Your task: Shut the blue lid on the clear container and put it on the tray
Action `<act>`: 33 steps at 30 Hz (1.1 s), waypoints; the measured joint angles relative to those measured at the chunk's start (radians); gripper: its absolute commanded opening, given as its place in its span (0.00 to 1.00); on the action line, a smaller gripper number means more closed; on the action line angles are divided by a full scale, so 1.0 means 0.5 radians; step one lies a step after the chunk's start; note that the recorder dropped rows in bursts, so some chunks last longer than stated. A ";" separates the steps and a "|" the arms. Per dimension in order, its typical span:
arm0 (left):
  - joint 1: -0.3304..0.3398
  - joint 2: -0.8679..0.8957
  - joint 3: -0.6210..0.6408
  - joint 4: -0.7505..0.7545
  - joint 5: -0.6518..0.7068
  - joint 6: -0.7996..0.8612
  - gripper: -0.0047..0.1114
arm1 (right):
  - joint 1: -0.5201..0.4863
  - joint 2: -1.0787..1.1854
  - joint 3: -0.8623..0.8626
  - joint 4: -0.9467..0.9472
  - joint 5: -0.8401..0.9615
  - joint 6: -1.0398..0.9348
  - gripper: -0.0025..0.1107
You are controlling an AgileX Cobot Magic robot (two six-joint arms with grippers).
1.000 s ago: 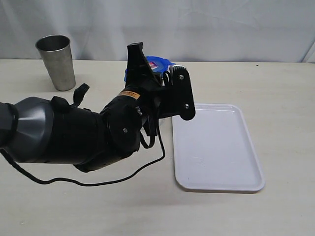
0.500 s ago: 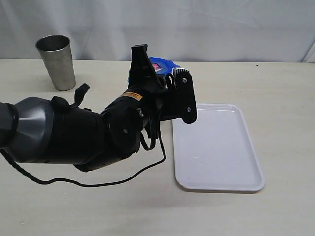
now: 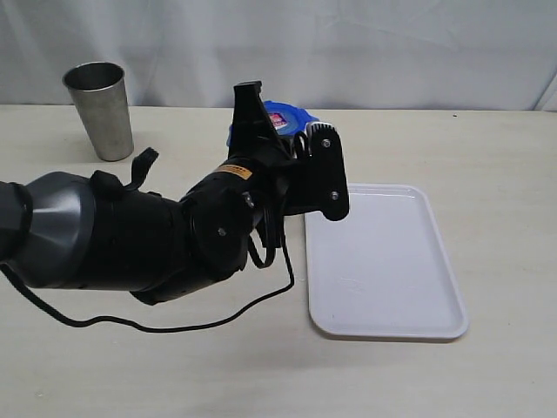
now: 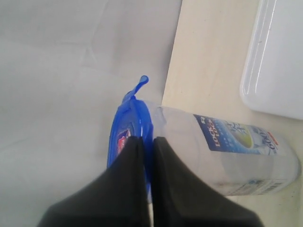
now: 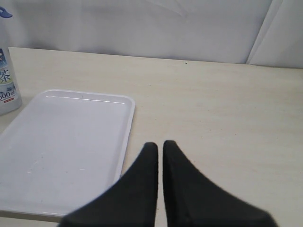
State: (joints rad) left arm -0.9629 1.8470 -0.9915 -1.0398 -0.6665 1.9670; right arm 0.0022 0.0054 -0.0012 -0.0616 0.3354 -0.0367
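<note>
Left claw (image 4: pixel 147 139) edged right | blue lid (image 4: pixel 125 120) atop clear container (image 4: pixel 189 151)

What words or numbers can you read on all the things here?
"LOCK&LOCK": it looks like this, partly blurred, on the clear container label.
"600": on the same label, near the base.
Sticker on the blue lid: too blurred to read.
Yellow label on the left arm: too small.
Steel cup, tray: none.
</note>
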 measured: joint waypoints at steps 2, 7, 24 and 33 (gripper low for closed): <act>0.000 0.000 0.000 -0.031 0.000 0.000 0.12 | 0.000 0.000 0.000 0.000 0.000 0.000 0.06; 0.000 0.000 0.000 -0.066 0.005 0.000 0.44 | 0.000 0.000 0.000 0.000 0.000 0.000 0.06; -0.029 0.000 0.000 -0.164 -0.144 0.000 0.56 | 0.000 0.000 0.000 0.000 0.000 0.000 0.06; -0.029 0.000 0.000 -0.096 -0.151 0.000 0.48 | 0.000 0.000 0.000 0.000 0.000 0.000 0.06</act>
State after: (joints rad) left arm -0.9774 1.8470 -0.9915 -1.0879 -0.7423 1.9670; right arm 0.0022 0.0054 -0.0012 -0.0616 0.3354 -0.0367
